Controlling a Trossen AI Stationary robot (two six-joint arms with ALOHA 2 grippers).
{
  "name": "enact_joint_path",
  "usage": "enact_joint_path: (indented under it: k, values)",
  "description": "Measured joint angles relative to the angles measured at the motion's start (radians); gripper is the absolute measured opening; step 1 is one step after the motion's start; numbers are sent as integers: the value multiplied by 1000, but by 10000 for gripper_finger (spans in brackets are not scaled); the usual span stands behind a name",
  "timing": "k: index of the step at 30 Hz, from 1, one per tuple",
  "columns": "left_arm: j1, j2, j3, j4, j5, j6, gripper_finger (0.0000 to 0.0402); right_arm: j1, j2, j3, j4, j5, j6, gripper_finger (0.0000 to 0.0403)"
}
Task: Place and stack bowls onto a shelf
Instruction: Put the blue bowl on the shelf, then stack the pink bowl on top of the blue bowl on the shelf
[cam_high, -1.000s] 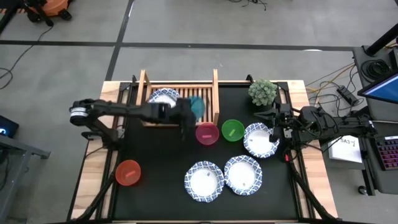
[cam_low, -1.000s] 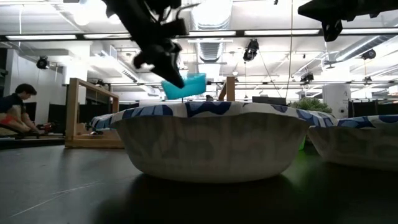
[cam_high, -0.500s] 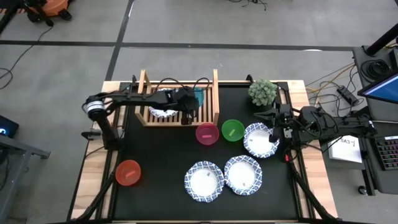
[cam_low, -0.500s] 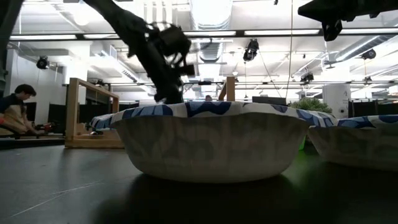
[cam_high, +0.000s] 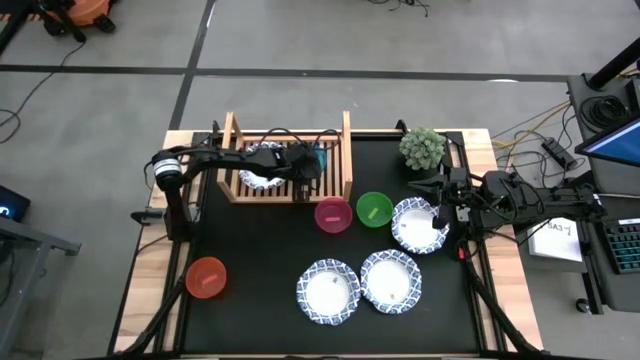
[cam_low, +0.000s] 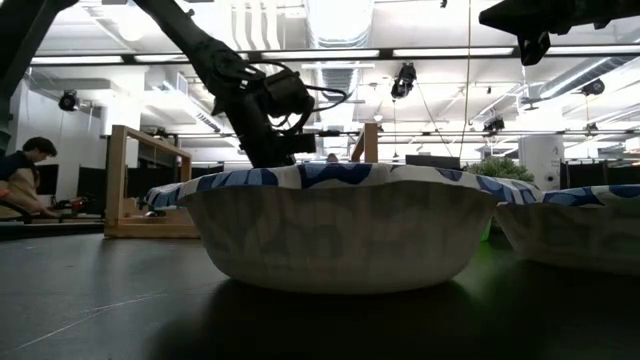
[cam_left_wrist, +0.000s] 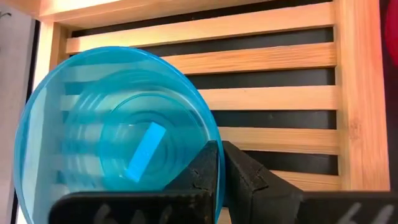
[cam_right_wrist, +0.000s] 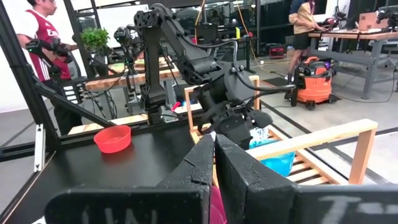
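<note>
Left gripper (cam_high: 308, 163) | your claw held the blue bowl (cam_left_wrist: 118, 134), lowered onto the shelf (cam_high: 335, 150) beside a white bowl (cam_high: 262, 165) | apparently touching slats | release remained | right gripper (cam_high: 441, 205) waited, pinched together.

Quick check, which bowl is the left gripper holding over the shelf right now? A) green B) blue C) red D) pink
B: the left gripper is shut on the rim of the blue bowl above the slats of the shelf, while the red bowl, pink bowl and green bowl sit on the table.
</note>
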Motion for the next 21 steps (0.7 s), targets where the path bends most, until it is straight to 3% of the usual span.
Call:
enact_joint_path:
  k: [9, 12, 16, 19, 21]
  values:
    - [1, 0, 0, 11, -6, 1, 62, 0, 0, 0, 0, 0, 0, 9]
    - [0, -13, 0, -1, -64, 1, 93, 0, 0, 0, 0, 0, 5, 9]
    - [-22, -95, 0, -82, -193, -2, 124, 0, 0, 0, 0, 0, 20, 9]
    - [-43, -193, -1, -148, -183, -54, 136, 0, 0, 0, 0, 0, 20, 9]
    - [-56, -267, -1, -174, -121, -102, 138, 0, 0, 0, 2, 0, 39, 9]
